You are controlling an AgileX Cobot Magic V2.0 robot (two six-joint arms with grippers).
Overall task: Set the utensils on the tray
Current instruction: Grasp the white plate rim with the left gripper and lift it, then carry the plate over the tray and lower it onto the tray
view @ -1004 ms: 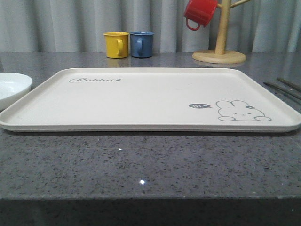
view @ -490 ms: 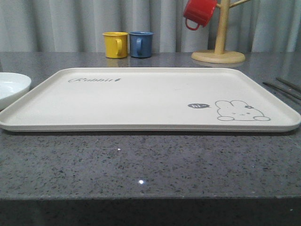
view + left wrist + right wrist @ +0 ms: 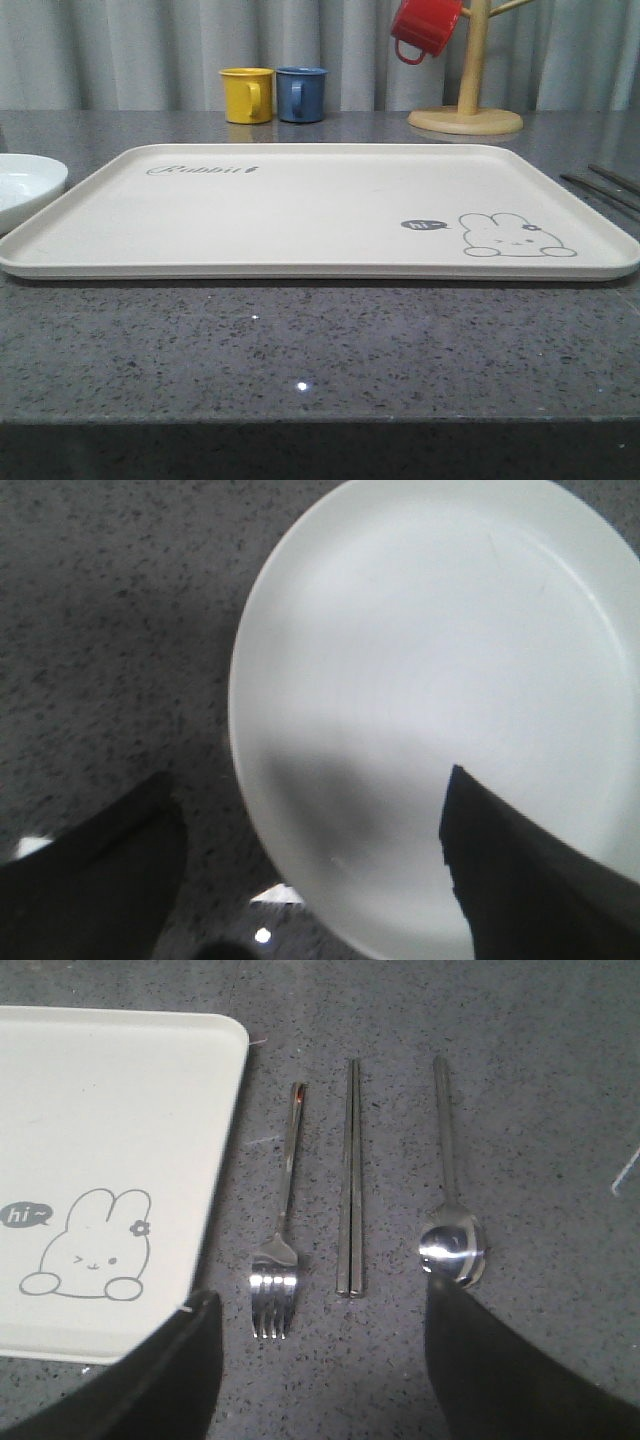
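Observation:
The cream tray [image 3: 300, 210] with the rabbit drawing lies flat in the middle of the table, with nothing on it. On the table at the tray's left end sits the white plate [image 3: 25, 185]. My left gripper [image 3: 310, 830] hovers open over the plate's [image 3: 430, 680] rim, one finger above the bowl, the other above the table. To the right of the tray [image 3: 100, 1160] lie a fork [image 3: 280, 1250], chopsticks [image 3: 350, 1190] and a spoon [image 3: 452, 1230], side by side. My right gripper [image 3: 320, 1350] is open above their ends, holding nothing.
A yellow cup [image 3: 247, 95] and a blue cup [image 3: 301, 94] stand behind the tray. At the back right a red cup [image 3: 425, 27] hangs on a wooden mug tree [image 3: 467, 100]. The chopsticks [image 3: 605, 188] lie at the right edge in the front view.

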